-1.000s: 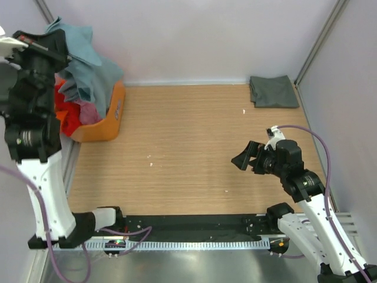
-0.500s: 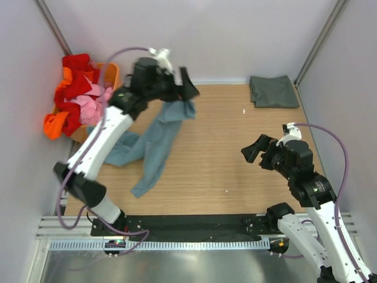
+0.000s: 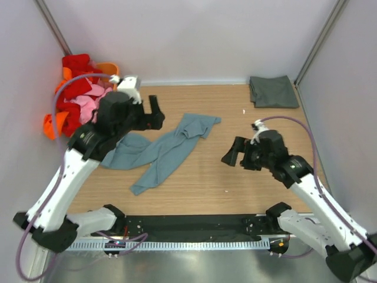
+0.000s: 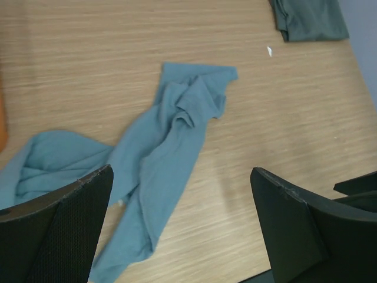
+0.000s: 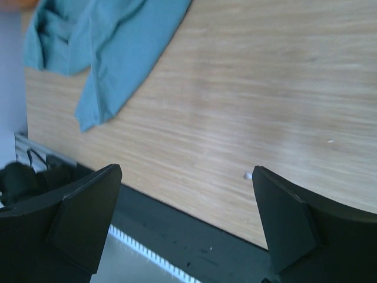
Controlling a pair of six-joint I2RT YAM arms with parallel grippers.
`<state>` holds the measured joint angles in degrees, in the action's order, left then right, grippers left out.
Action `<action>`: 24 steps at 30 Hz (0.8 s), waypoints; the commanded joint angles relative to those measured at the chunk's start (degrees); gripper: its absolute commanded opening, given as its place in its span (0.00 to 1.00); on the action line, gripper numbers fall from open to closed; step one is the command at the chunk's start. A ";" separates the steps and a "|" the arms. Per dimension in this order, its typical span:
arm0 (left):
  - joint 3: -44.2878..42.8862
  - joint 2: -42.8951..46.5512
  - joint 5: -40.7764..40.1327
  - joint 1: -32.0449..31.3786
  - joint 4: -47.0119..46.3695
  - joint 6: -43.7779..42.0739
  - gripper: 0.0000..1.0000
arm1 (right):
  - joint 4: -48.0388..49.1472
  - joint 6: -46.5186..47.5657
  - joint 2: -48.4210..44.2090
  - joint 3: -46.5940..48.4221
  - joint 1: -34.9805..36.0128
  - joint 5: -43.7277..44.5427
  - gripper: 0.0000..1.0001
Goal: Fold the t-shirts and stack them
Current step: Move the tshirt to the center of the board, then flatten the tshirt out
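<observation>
Blue shirt (image 3: 165,150): crumpled strip, lay diagonally, near-left to far-right. Left gripper (image 3: 156,115): wide, empty, high above it. Right gripper (image 3: 234,154): wide, empty, apart to its right.

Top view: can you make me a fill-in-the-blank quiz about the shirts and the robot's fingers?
1. The grey shirt lies folded in the far ____ corner.
2. The blue shirt lies crumpled; the left fingers and right fingers are both ____, holding nothing.
3. The basket holds red, orange and ____ clothes.

Missing words: right; open; pink.
</observation>
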<state>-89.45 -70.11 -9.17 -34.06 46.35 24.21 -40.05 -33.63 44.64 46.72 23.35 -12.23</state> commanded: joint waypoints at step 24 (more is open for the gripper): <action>37.86 40.04 -24.31 5.76 4.80 7.34 1.00 | -1.52 -1.96 80.60 61.39 41.50 25.23 0.61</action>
<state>-51.66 -31.22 -27.88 -28.58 51.68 29.45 -39.68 -35.09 125.01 104.29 62.08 12.32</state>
